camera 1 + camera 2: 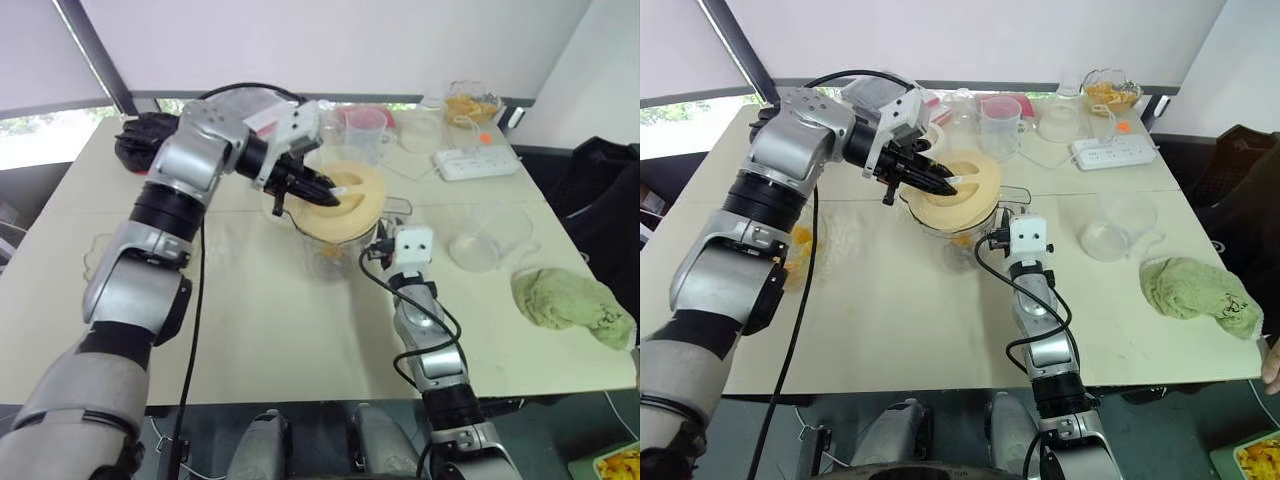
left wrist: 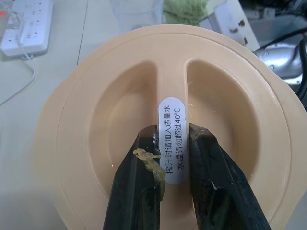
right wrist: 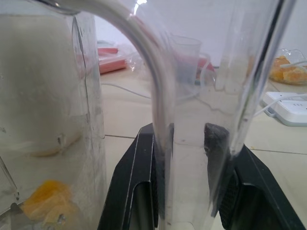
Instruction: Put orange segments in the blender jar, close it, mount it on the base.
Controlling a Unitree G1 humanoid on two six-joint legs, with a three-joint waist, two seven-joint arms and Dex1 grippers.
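Note:
A cream round lid [image 2: 120, 96] lies over the mouth of the clear blender jar [image 1: 958, 238], slightly tilted; whether it is seated I cannot tell. My left gripper [image 2: 171, 132] is shut on the lid's raised middle ridge, which carries a white label. A scrap of fruit pulp sticks to one finger [image 2: 144, 158]. My right gripper [image 3: 184, 134] is shut on the jar's clear side handle [image 3: 160, 91], at the jar's near right side. Orange segments [image 3: 48, 203] lie at the bottom of the jar. The base is hidden from view.
Behind the jar stand a clear measuring cup [image 1: 366, 128], a white power strip [image 1: 478, 162] and a glass bowl of orange pieces [image 1: 472, 104]. A clear cup [image 1: 492, 236] and a green cloth [image 1: 572, 302] lie to the right. A low bowl [image 1: 800, 248] sits left.

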